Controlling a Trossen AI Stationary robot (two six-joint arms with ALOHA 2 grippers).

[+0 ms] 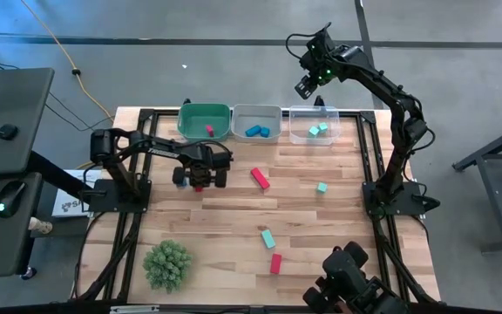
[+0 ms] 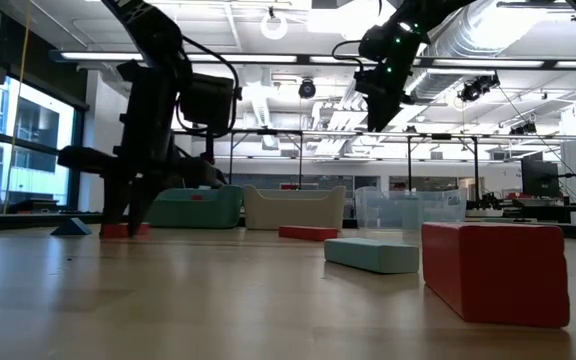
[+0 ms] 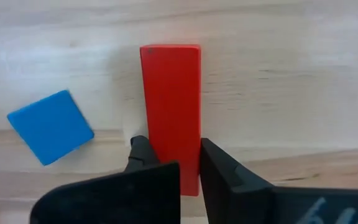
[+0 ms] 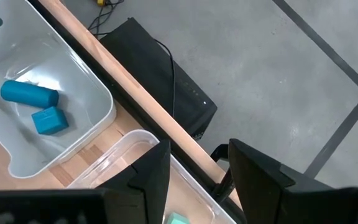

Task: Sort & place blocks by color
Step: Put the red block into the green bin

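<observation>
Blocks first: my left gripper (image 3: 169, 163) is closed on a red bar (image 3: 171, 106) lying on the table (image 1: 234, 218), w/ a blue cube (image 3: 50, 126) just beside it. My right gripper (image 4: 194, 171) hangs above the clear bin (image 1: 314, 123), fingers partly apart, holding nothing. Count on the table: 3 red, 2 teal, 1 blue. Green bin (image 1: 204, 121): 1 red. Grey bin (image 1: 257, 120): 2 blue. Clear bin: 2 teal. Readable writing: cannot tell.
</observation>
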